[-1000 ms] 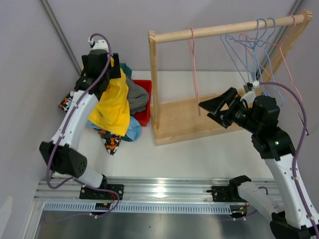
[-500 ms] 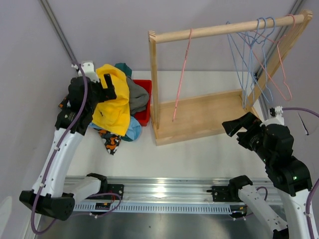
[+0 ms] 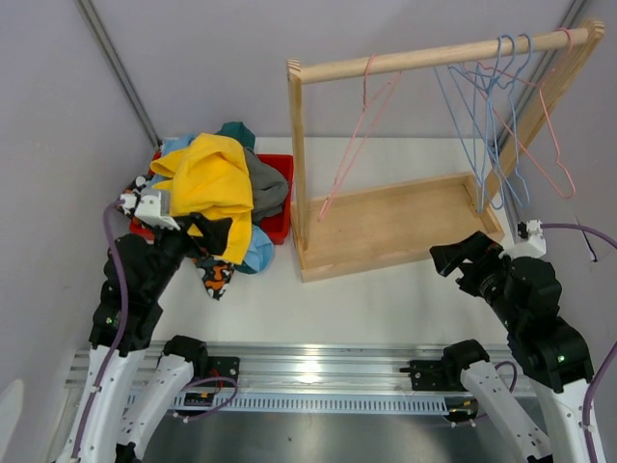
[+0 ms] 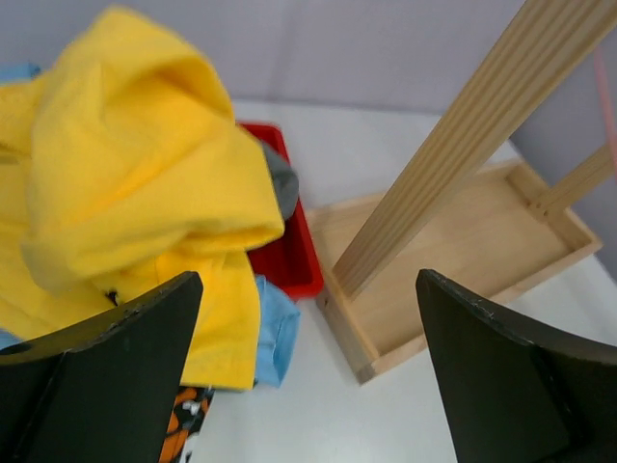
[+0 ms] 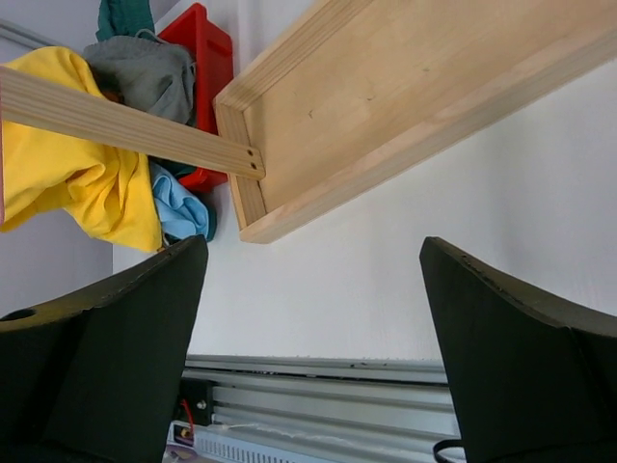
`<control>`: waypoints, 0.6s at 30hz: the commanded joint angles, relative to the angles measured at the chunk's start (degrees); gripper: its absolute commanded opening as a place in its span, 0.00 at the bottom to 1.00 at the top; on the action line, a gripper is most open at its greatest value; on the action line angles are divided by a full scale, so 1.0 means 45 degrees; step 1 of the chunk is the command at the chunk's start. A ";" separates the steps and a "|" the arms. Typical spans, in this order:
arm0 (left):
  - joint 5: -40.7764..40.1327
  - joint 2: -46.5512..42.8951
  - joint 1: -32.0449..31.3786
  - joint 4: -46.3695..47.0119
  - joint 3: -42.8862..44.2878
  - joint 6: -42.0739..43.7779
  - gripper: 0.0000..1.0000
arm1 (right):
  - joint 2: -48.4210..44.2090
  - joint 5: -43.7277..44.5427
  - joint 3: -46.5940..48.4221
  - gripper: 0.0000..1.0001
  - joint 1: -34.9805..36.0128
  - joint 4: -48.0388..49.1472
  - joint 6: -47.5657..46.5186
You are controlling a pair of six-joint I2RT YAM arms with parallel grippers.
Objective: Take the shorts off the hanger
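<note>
1. The white worktop (image 3: pixel 386 299) carries everything, with the wooden rack (image 3: pixel 299 164) standing at its middle and right.
2. The wooden rack is a flat tray base with upright posts and a round top rail.
3. The shorts (image 3: pixel 217 198) lie in one heap left of the wooden rack, close to its left post and off every hanger.
   - The yellow pair (image 3: pixel 212 188) lies on top.
   - The grey pair (image 3: pixel 265 188) lies on the side of the heap nearest the rack.
   - The light blue pair (image 3: pixel 255 253) and the camouflage pair (image 3: pixel 217 278) stick out at the near edge.
   - The teal pair (image 3: pixel 236 132) peeks out at the far edge.
4. A red bin (image 3: pixel 280 224) sits just left of the rack's left post. The heap covers most of it, so it probably holds the lower pairs.
5. One pink hanger (image 3: pixel 357 135) hangs bare and tilted from the rail near the rack's left end.
6. A bunch of blue and pink hangers (image 3: pixel 501 106) hangs bare near the rack's right end.
7. The left gripper (image 3: pixel 207 231) is at the near edge of the heap, left of the rack. Its fingers are spread wide with nothing between them.
8. The right gripper (image 3: pixel 465 253) is just in front of the rack's right near corner. It too is spread wide and holds nothing.
</note>
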 commanded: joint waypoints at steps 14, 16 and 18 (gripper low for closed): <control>-0.0861 -0.1844 -0.0027 -0.1604 -0.1953 0.0668 0.99 | -0.3916 0.2341 -0.3152 1.00 -0.0050 0.3660 -0.1961; -0.1464 -0.2234 -0.0027 -0.1255 -0.2615 0.0634 0.99 | -0.3740 0.2519 -0.2664 0.99 -0.0031 0.3582 -0.2428; -0.1215 -0.2294 -0.0046 -0.1273 -0.2600 0.0652 0.99 | -0.3428 0.2828 -0.2100 0.99 -0.0050 0.3427 -0.2917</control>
